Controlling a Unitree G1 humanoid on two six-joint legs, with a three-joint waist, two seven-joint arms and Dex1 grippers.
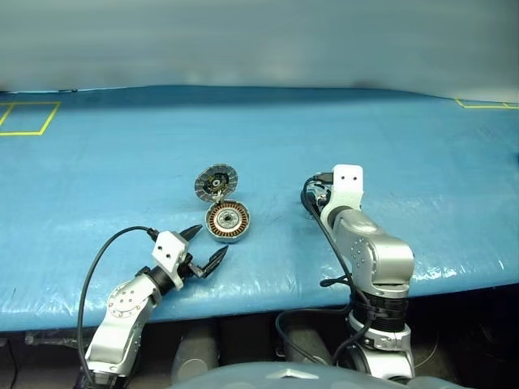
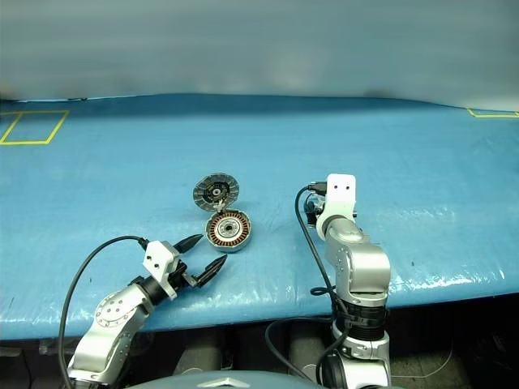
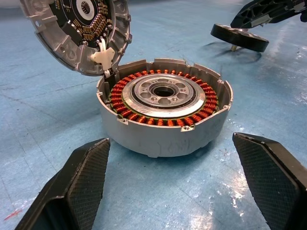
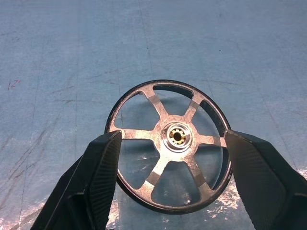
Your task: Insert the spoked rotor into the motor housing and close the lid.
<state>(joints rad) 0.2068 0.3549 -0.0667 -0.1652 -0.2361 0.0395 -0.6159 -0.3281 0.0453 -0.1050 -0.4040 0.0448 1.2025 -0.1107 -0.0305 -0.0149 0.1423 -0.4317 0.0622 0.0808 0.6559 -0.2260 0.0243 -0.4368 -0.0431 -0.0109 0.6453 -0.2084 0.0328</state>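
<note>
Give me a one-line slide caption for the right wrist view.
Right gripper straddling the spoked rotor on the blue table cover, fingers at opposite rim edges.

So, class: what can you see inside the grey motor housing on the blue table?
Inside the motor housing sits a ring of copper coils around a silver hub. The housing's floor beneath them is covered.
</note>
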